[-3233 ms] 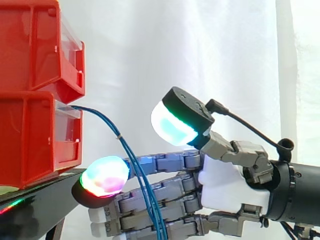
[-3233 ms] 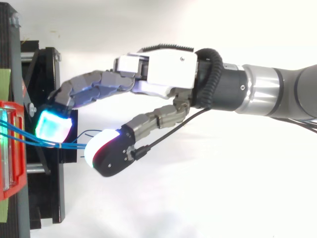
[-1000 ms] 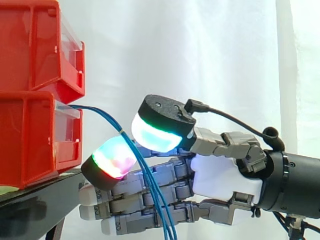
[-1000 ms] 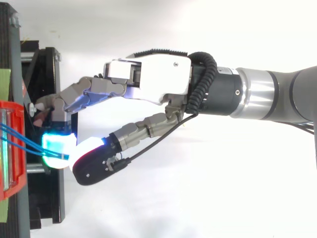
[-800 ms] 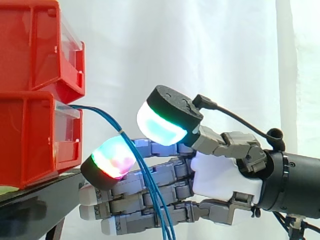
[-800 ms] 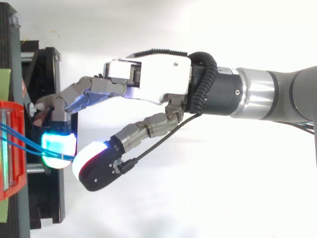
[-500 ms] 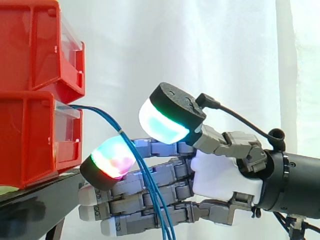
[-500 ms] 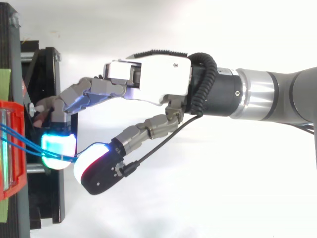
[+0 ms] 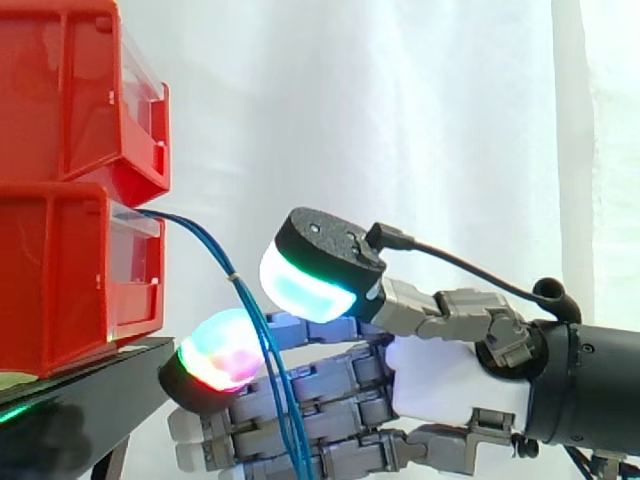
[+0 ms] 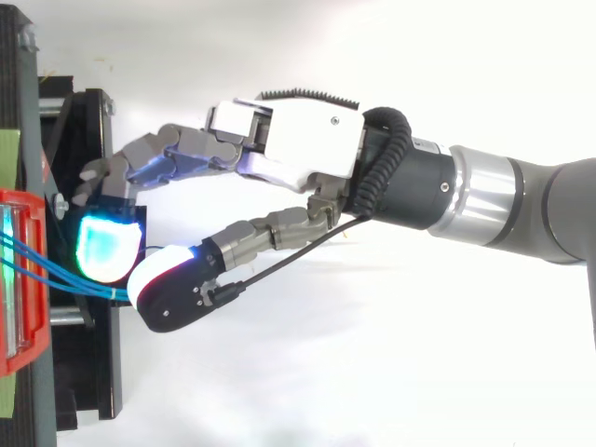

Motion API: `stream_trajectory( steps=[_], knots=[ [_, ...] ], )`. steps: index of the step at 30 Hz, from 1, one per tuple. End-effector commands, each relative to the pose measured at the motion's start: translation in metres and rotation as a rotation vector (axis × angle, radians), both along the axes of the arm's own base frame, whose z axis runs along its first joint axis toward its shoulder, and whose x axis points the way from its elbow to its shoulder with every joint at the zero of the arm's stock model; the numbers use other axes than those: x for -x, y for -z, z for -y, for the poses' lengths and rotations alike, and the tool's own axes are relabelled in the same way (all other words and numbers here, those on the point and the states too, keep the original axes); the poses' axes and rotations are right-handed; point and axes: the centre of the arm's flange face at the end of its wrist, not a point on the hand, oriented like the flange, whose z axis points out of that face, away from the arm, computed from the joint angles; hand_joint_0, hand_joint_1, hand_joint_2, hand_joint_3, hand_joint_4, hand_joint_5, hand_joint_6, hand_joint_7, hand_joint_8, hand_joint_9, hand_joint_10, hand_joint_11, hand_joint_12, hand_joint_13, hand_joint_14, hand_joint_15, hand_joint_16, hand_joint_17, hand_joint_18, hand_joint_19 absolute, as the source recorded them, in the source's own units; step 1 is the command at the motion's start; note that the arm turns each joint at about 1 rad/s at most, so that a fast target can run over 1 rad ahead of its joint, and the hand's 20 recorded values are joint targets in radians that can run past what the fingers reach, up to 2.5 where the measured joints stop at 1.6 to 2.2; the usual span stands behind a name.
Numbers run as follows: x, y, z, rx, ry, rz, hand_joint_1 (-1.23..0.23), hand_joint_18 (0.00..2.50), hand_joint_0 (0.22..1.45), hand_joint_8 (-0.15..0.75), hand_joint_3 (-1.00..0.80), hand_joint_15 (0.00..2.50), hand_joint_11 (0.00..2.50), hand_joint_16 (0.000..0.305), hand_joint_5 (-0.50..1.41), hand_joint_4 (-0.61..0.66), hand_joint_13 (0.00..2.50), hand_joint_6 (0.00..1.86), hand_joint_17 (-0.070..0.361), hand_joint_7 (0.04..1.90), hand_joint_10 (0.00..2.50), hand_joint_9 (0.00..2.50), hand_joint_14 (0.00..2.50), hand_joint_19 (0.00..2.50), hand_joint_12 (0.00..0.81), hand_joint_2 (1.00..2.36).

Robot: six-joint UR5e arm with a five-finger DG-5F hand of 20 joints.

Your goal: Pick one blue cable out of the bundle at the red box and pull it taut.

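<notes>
Thin blue cables [image 9: 205,240] leave the lower red bin [image 9: 60,270] as a bundle and hang down to the right across my fingers. From above, the blue cables [image 10: 56,270] run from the red bin [image 10: 19,279] to the thumb pad. My hand [image 9: 455,375] reaches in from the right with its fingers fairly straight. The thumb's glowing pad [image 9: 305,275] hovers above a glowing fingertip [image 9: 215,360], and the cables pass through the gap between them. I see no pinch on any cable. In the top view my hand [image 10: 298,140] sits just right of the stand.
A second red bin [image 9: 70,90] is stacked on the lower one. Both rest on a black stand [image 9: 90,380], whose edge [image 10: 93,372] lies under my fingertips. A white curtain hangs behind.
Over the last second the thumb lifted away from the fingertip, then came down again toward the cables. The hand has sunk slightly and drawn a little away from the bin.
</notes>
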Motion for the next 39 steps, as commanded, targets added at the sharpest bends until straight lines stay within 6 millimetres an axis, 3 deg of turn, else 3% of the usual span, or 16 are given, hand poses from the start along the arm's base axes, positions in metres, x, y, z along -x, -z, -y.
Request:
stream_trajectory(
  steps=[1,16,29,39],
  knots=[
    [0.002,0.004,-0.002,0.001,0.002,-0.011,-0.71,0.32,0.50,0.304,-0.50,0.13,0.20,0.059,-0.20,0.20,0.36,0.81,0.133,0.83,0.00,0.51,0.00,0.07,0.399,1.00],
    [0.000,0.002,-0.012,0.008,-0.007,0.011,-0.67,0.32,0.50,0.311,-0.50,0.13,0.19,0.060,-0.20,0.20,0.37,0.81,0.134,0.83,0.00,0.51,0.00,0.08,0.402,1.00],
    [-0.003,-0.002,-0.024,0.022,-0.035,0.037,-0.73,0.32,0.56,0.293,-0.50,0.13,0.19,0.055,-0.20,0.18,0.36,0.83,0.124,0.86,0.00,0.51,0.00,0.08,0.382,1.00],
    [-0.003,-0.002,-0.024,0.022,-0.035,0.037,-0.74,0.32,0.60,0.285,-0.35,0.13,0.19,0.054,-0.21,0.16,0.37,0.87,0.122,0.85,0.00,0.50,0.00,0.08,0.377,1.01]
  ],
)
